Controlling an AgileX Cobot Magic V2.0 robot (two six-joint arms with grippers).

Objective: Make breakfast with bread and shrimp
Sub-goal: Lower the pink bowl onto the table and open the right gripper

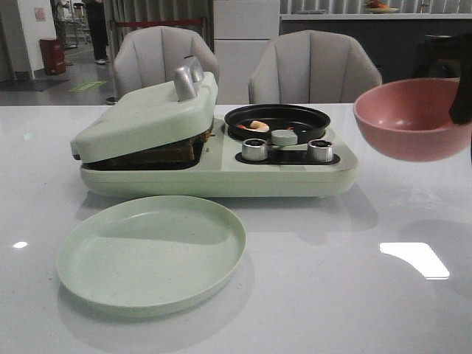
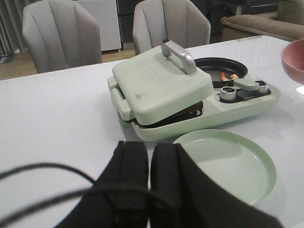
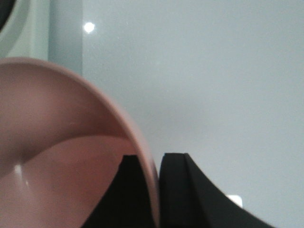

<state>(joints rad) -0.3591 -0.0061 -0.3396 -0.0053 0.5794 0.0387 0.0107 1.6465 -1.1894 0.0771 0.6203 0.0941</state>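
The bread [image 1: 171, 152] shows only as a dark brown edge under the lowered lid [image 1: 140, 114] of the pale green breakfast maker [image 1: 221, 181]. On its right side the black pan [image 1: 313, 118] holds the shrimp [image 1: 257, 126], also seen in the left wrist view as the shrimp [image 2: 231, 76]. My right gripper [image 3: 156, 159] is shut on the rim of a pink bowl [image 3: 57, 142], which hangs in the air right of the maker as the pink bowl [image 1: 409, 118]. My left gripper [image 2: 149, 149] is nearly shut, above the table near the plate.
A pale green plate [image 1: 151, 254] lies in front of the maker, near the table's front edge. Two silver knobs [image 1: 254, 150] sit on the maker's front. Two grey chairs [image 1: 166, 63] stand behind the table.
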